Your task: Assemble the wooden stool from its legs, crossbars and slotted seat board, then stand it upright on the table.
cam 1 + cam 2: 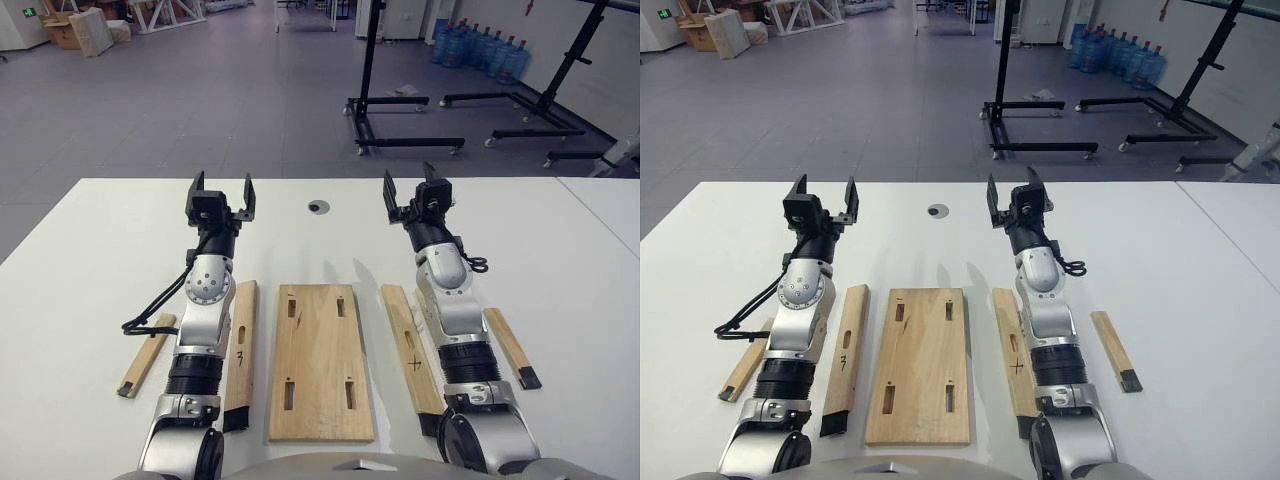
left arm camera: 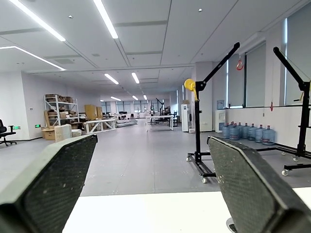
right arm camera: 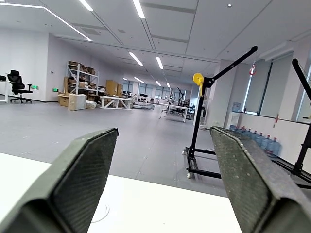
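Note:
The slotted seat board [image 1: 320, 360] lies flat in the middle of the white table [image 1: 90, 230], with both forearms stretched out along its sides. A long wooden leg [image 1: 241, 350] lies just left of it, beside my left arm, and a short crossbar [image 1: 146, 354] lies farther left. On the other side, a second long leg [image 1: 410, 345] lies partly under my right arm, with a short crossbar [image 1: 512, 347] beyond it. My left gripper [image 1: 222, 195] and right gripper [image 1: 415, 190] stand open and empty beyond the parts, fingers pointing at the far table edge. The wrist views show the spread left fingers [image 2: 48, 189] and right fingers [image 3: 82, 174].
A round cable hole [image 1: 318, 207] sits in the table between the grippers. A second table [image 1: 610, 205] adjoins on the right. Black wheeled stands [image 1: 405, 110] and several water bottles [image 1: 485, 48] stand on the floor beyond the far edge.

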